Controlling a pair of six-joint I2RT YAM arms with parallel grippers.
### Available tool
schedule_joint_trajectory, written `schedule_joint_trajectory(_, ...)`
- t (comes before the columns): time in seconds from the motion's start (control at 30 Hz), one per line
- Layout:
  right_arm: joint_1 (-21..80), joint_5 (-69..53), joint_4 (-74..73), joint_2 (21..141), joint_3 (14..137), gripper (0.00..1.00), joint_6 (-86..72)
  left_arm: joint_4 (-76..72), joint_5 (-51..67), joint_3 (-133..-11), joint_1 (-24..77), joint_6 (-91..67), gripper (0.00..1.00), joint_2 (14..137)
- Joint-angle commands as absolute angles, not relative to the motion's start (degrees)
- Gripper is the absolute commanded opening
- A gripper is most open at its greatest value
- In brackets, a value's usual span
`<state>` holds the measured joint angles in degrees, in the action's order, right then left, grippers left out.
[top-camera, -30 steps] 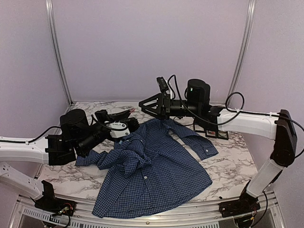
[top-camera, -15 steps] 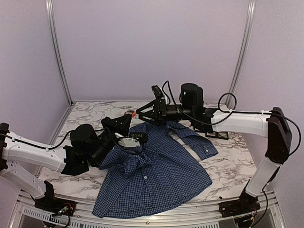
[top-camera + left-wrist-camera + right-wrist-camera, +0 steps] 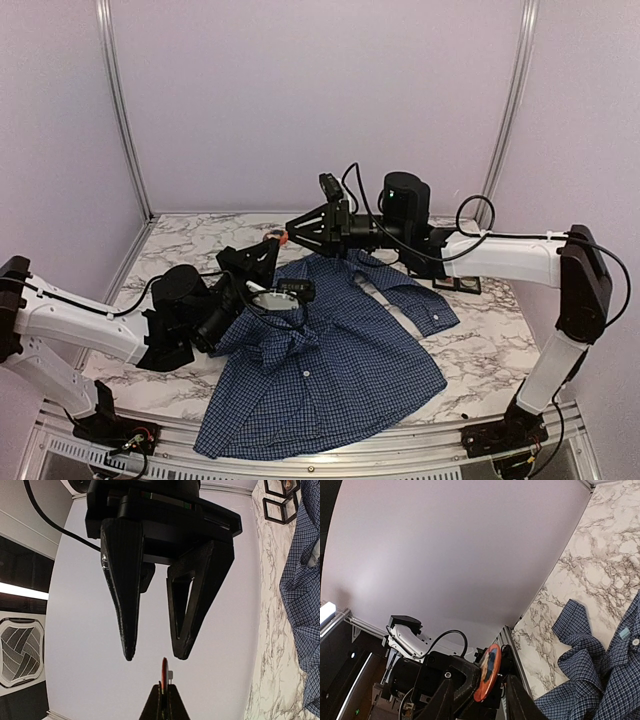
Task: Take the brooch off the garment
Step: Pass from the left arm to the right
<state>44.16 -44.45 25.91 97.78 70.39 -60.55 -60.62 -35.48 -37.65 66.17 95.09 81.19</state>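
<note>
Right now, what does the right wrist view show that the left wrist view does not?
Only the right wrist view: the brooch as a round orange face, with the left arm behind it. Only the left wrist view: the right fingers whole, from the front, standing apart, and the brooch edge-on in the shut left fingers. Both: the brooch, the checked garment and the marble table.

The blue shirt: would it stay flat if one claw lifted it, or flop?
Probably flop: the shirt lies bunched in soft folds. It likely weighs little, since it looks like thin cloth. A push would likely wrinkle it rather than slide it whole.
</note>
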Motion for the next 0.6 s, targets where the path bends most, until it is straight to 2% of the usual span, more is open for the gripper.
schedule_joint_trajectory(0.0, 44.64, -43.76, 28.9, 99.33, 71.72, 0.32, -63.0, -64.8, -35.67, -37.59, 66.56, 95.7, 0.0, 82.51)
schedule_joint_trajectory(0.57, 45.3, -44.54, 30.37, 100.11, 71.59, 0.0, -64.9, -65.07, -35.46, -37.79, 66.62, 95.63, 0.0, 83.72)
